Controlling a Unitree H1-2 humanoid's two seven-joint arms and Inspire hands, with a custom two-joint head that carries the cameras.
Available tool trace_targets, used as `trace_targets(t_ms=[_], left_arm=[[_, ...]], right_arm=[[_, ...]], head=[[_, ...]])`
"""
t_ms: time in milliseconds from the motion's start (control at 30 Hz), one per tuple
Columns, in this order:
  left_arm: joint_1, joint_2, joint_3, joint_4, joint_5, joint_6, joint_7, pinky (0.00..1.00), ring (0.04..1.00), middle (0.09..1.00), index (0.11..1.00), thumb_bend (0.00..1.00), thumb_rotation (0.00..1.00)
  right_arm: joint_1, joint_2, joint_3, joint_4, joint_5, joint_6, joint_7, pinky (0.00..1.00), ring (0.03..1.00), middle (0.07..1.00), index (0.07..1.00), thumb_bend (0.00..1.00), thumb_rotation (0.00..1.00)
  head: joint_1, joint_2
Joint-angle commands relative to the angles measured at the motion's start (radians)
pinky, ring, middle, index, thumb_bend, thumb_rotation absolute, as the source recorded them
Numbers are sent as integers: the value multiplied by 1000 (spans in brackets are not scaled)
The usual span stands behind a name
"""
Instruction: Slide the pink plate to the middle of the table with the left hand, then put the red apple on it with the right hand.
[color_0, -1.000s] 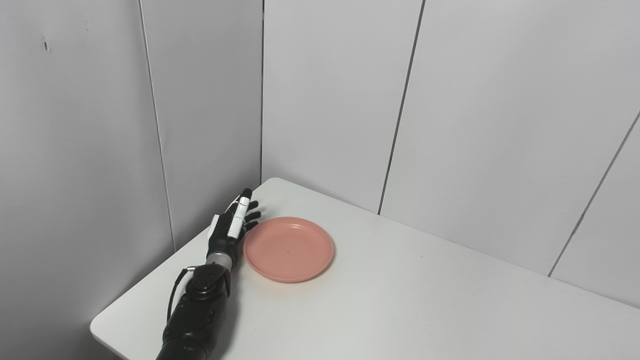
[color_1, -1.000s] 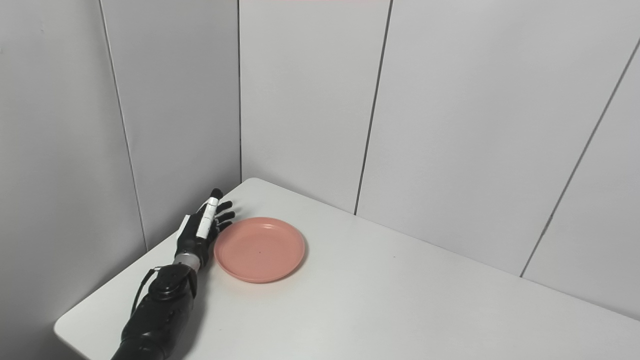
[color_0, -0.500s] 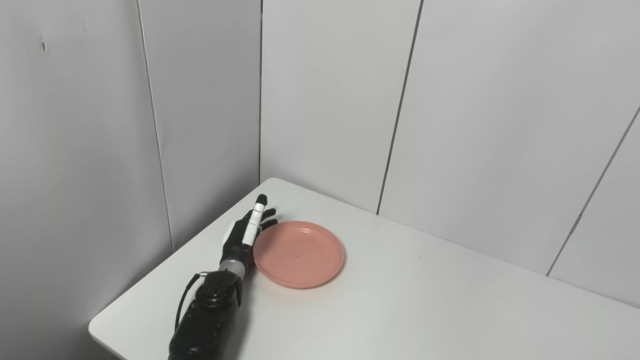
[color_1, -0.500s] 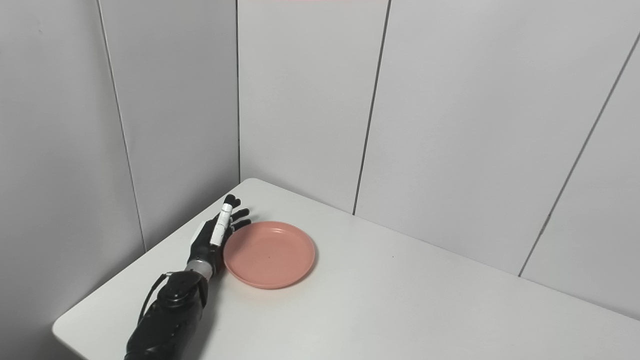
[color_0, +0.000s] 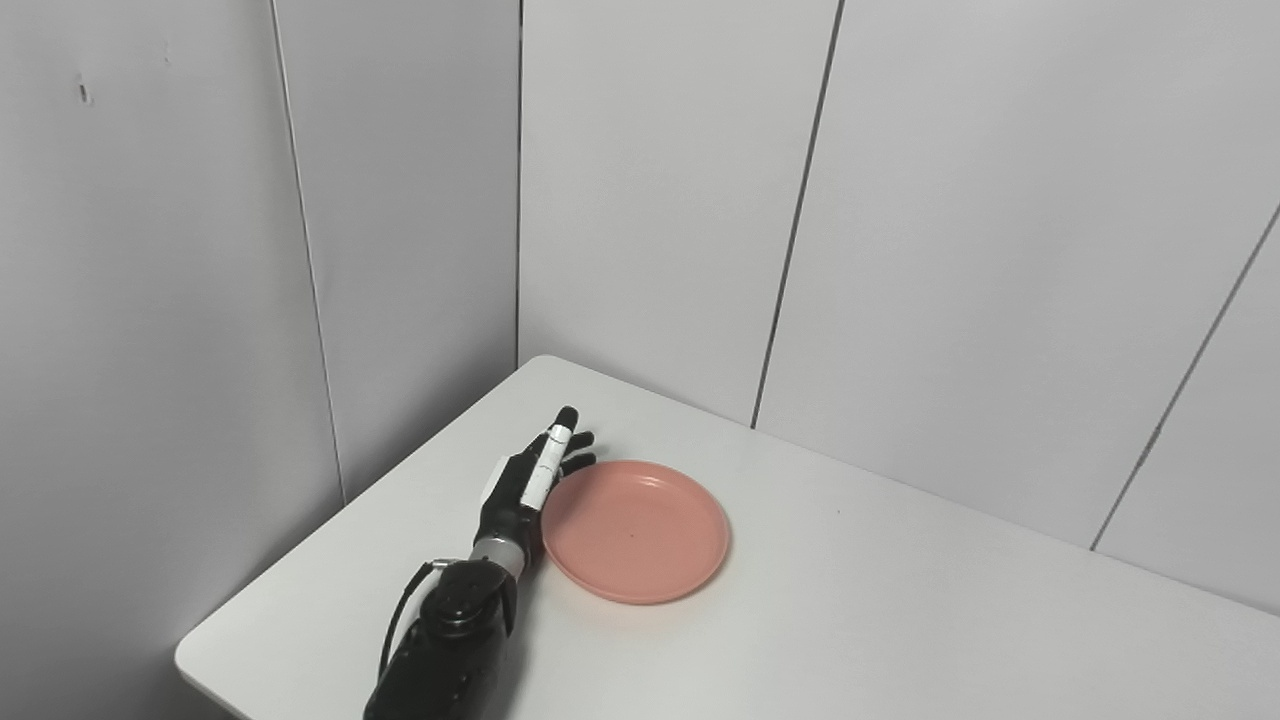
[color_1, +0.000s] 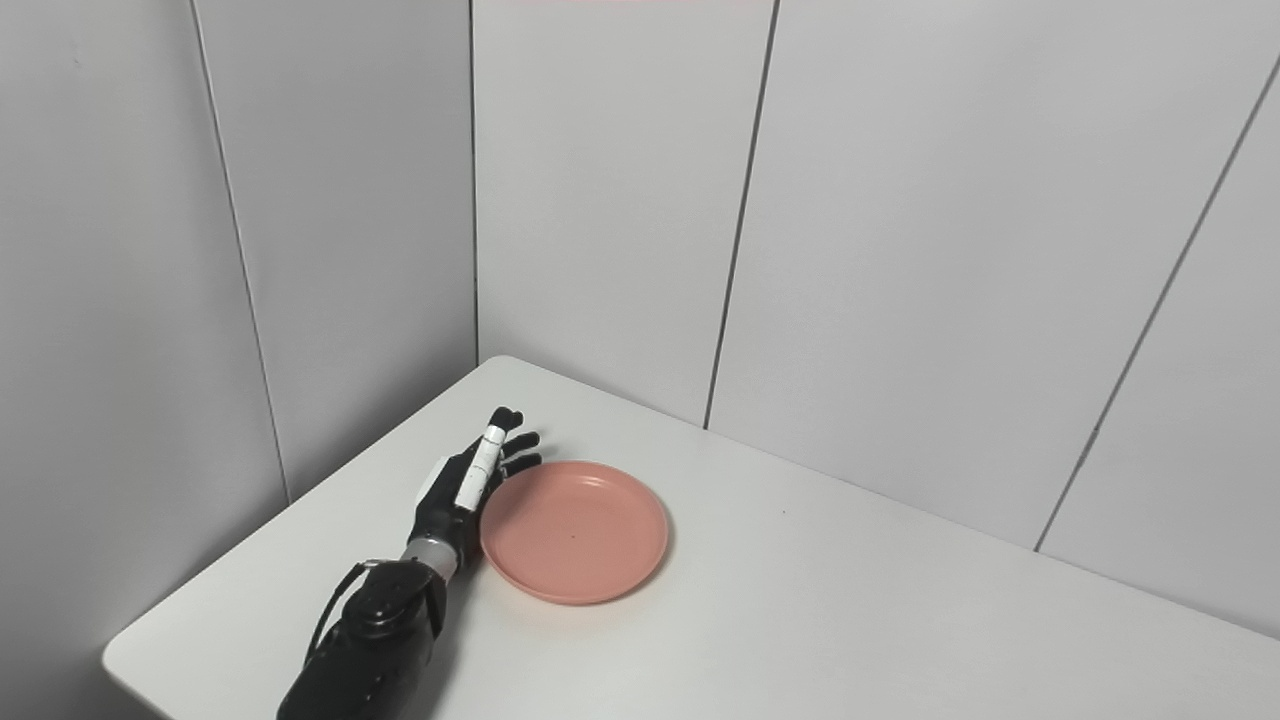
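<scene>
A pink plate (color_0: 636, 530) lies flat and empty on the white worktop (color_0: 900, 620), towards the left part of the surface, not far from the rear left corner where the wall panels (color_0: 660, 200) meet. Pressed edge-on against the plate's left rim is the robot's left hand (color_0: 527, 481), black with a white strip along one finger, its palm facing the plate and its fingers (color_1: 490, 450) extended, spread apart and pointing away from the camera towards the far wall; they grasp nothing, only lying alongside the rim. The dark forearm (color_0: 450, 650) rises from the lower edge of the frame, left of centre, with a thin cable looped at the wrist. To the right of the plate the worktop stretches bare and pale to the picture's edge. Grey wall panels with dark vertical seams stand behind and to the left. The right hand appears in neither view, and no apple is in sight.
</scene>
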Motion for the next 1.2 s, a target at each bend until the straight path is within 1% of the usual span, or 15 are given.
trace_targets(t_ms=[0,67,100,233,433,467,533,567,633,667,700,733,900,933,1167], left_arm=[[-46,-33,-29,21,-7,-2,-48,808,821,855,880,944,890],[-53,-46,-34,30,-17,-6,-59,824,833,863,884,941,886],[-55,-51,-35,33,-20,-6,-63,851,848,870,886,922,881],[-70,-75,-50,41,-2,-3,-57,874,840,863,881,876,892],[-98,-101,-74,68,14,-8,-67,807,825,853,874,928,897],[-103,-106,-83,75,21,-12,-70,787,813,845,865,941,897],[-109,-111,-98,81,32,-16,-77,779,808,841,861,944,901],[-112,-115,-108,85,37,-20,-84,777,807,840,861,944,902],[-116,-122,-121,82,39,-16,-92,772,808,837,858,944,895],[-117,-125,-129,75,41,-10,-95,770,809,836,859,946,893],[-116,-128,-134,67,45,-4,-96,765,808,835,859,951,894],[-114,-131,-140,57,48,5,-98,760,801,829,856,958,893],[-99,-137,-168,8,48,54,-118,757,791,823,856,951,893],[-94,-138,-174,-4,50,67,-123,757,791,826,858,946,901],[-63,-154,-207,-54,53,119,-144,759,783,828,874,927,914]], right_arm=[[29,22,16,14,-2,26,0,677,813,847,858,1000,985],[29,21,20,11,-6,28,0,690,822,854,867,1000,987],[29,21,21,8,-7,30,-1,696,826,858,869,1000,988],[30,21,28,-2,-14,35,-3,717,839,871,883,1000,992],[34,25,34,-20,-16,47,-13,784,870,896,905,1000,996],[35,24,37,-27,-18,54,-13,832,893,914,922,1000,998],[38,21,47,-43,-24,66,-9,885,919,935,949,1000,1000],[41,22,51,-55,-21,73,-7,896,924,939,954,1000,1000],[46,29,56,-79,-16,86,-10,971,962,965,982,993,1000],[49,33,59,-94,-16,91,-13,982,966,967,985,975,1000],[53,37,62,-106,-17,93,-16,987,967,966,984,944,1000],[55,40,65,-116,-21,91,-19,988,967,964,981,911,1000],[61,45,87,-127,-36,53,-10,993,973,966,991,889,1000],[62,47,91,-128,-42,51,-13,979,964,962,986,885,1000],[56,74,115,-154,-82,77,-47,919,931,938,952,904,1000]], head=[[-3,2],[-6,4],[-6,4],[-15,8],[-39,29],[-45,32],[-58,40],[-83,56],[-116,77],[-144,97],[-156,104],[-185,121],[-266,167],[-286,180],[-355,205]])
